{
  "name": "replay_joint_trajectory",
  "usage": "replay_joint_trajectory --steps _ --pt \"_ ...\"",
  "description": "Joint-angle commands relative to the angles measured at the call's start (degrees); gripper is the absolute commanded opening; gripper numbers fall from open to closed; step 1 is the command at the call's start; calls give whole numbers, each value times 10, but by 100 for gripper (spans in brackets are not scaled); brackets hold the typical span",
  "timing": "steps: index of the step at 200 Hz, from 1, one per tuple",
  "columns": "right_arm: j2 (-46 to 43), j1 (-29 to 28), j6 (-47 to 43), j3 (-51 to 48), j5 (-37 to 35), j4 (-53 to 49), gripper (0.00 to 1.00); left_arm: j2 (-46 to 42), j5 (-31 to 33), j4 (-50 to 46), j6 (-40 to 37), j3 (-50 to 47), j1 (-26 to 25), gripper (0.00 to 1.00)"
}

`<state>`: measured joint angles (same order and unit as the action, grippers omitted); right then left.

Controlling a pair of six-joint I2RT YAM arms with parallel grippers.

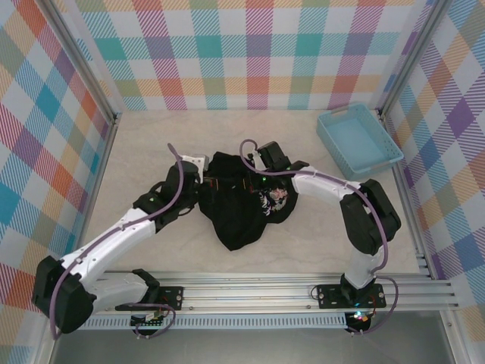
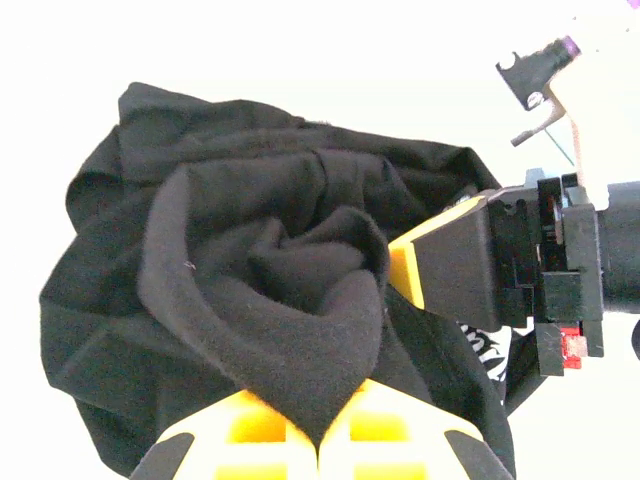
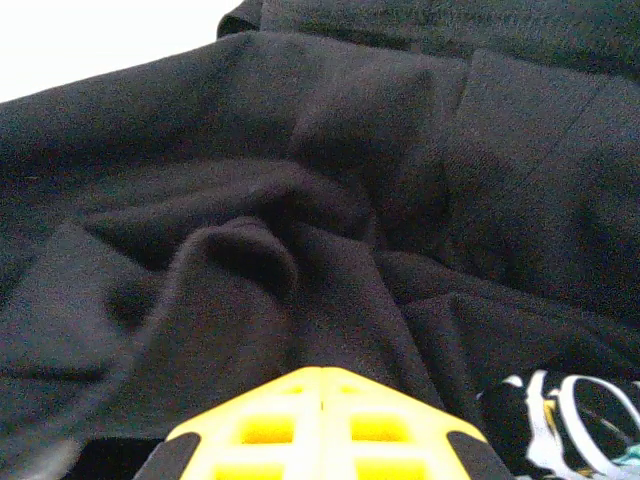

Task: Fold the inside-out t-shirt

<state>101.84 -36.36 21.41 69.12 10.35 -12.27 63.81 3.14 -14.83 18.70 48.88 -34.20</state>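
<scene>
Lying bunched on table (image 1: pixel 151 140): 1 black t-shirt (image 1: pixel 241 216). L hand (image 2: pixel 320 445) at its 9 o'clock, R hand (image 3: pixel 321 372) at 12, both clamped on cloth. 1 blue tray (image 1: pixel 361 141) at 2 o'clock.

Black t-shirt (image 3: pixel 400 200) is all scrunched up here, folds running down into the gripper (image 3: pixel 320 373). Its yellow fingers (image 3: pixel 250 425) are pressed together on a pinch of cloth. Bit of white print (image 3: pixel 560 420) bottom right, pale table (image 3: pixel 90 40) top left.
</scene>
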Motion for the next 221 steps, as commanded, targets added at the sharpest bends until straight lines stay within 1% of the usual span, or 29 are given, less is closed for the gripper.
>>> replay_joint_trajectory --steps 1,13,19,34,50,55,61,66,74,80,88,93,101,118,127,129,136,154,162,191,201,215,221 --pt "-54 8 -9 -3 10 41 0 -6 57 2 -14 -3 8 0" --pt "-76 9 -11 -15 23 60 0 8 90 -6 -10 8 10 0" --pt "-86 9 -12 -20 33 71 0 16 111 -31 -8 12 11 0" --pt "-100 9 -7 -32 52 84 0 35 190 -58 -8 17 13 2" --pt "-108 9 -10 -45 48 82 0 57 274 -82 -16 12 22 5" --pt "-110 9 -13 -47 44 78 0 62 294 -93 -17 11 27 10" --pt "-112 9 -17 -51 38 73 0 68 313 -107 -17 12 33 18" --pt "-114 9 -19 -55 33 69 0 72 324 -118 -18 15 36 31" --pt "-117 9 -22 -60 28 68 0 74 328 -133 -19 21 36 44" --pt "-119 9 -25 -65 23 66 0 71 310 -137 -20 25 35 49" --pt "-122 9 -27 -69 18 64 1 65 268 -126 -26 26 32 55" --pt "-122 9 -29 -70 13 61 1 60 232 -112 -28 25 29 58" --pt "-123 10 -32 -71 7 56 2 57 156 -79 -32 21 22 61" --pt "-124 14 -35 -72 -2 47 3 79 5 -20 -24 17 15 62" --pt "-126 17 -34 -76 -2 48 3 109 -37 -16 -19 27 13 62" --pt "-127 18 -34 -77 -2 48 3 115 -42 -1 -20 29 13 62" --pt "-129 20 -33 -81 -1 51 3 141 -38 1 -20 41 12 62" --pt "-136 24 -31 -87 4 53 3 192 42 -38 -23 75 14 63" --pt "-138 24 -31 -90 4 53 3 208 60 -36 -30 84 17 63" --pt "-140 27 -31 -95 5 54 3 269 46 -18 -46 120 35 64" --pt "-140 27 -31 -97 6 54 3 291 36 -16 -53 134 36 62" --pt "-141 28 -30 -100 6 55 3 313 18 -15 -53 148 38 53" --pt "-143 29 -30 -101 6 54 3 318 10 6 -54 153 39 48"
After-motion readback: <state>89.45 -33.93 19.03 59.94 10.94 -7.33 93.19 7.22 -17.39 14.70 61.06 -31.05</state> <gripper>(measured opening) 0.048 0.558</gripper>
